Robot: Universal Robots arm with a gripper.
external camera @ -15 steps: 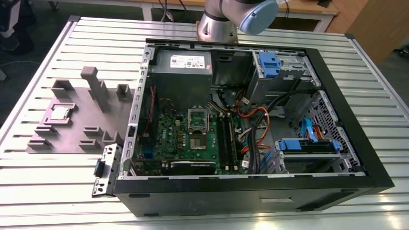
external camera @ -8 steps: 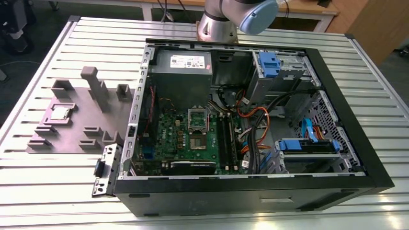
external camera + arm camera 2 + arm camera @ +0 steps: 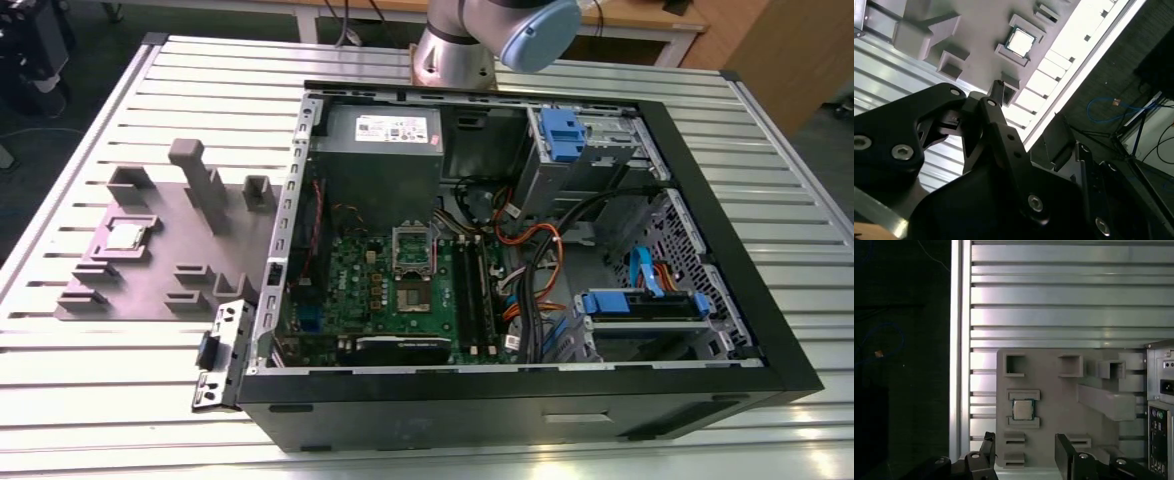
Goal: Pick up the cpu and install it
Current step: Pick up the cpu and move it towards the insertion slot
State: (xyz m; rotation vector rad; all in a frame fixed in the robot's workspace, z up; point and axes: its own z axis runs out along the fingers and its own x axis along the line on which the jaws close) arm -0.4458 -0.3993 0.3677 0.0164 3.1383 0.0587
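The cpu point(image 3: 127, 235) is a small silvery square chip lying flat in a recess of the grey fixture plate point(image 3: 160, 275), on the exterior view's left beside the open computer case. It also appears in both wrist views, cpu point(image 3: 1023, 409) and cpu point(image 3: 1020, 41). My gripper point(image 3: 1026, 450) hangs well above the fixture, open, with nothing between its black fingers point(image 3: 1066, 450). The cpu lies roughly in line with the gap between them. Inside the case, the silver socket frame point(image 3: 412, 250) sits on the green motherboard point(image 3: 387, 300).
The open black case point(image 3: 721, 250) holds a grey power supply point(image 3: 380, 135), blue drive brackets point(image 3: 561, 130) and orange cables point(image 3: 527, 240). A tall grey post rises from the fixture. The slatted table's edge point(image 3: 956, 340) borders dark floor. The arm's base point(image 3: 454, 55) stands behind the case.
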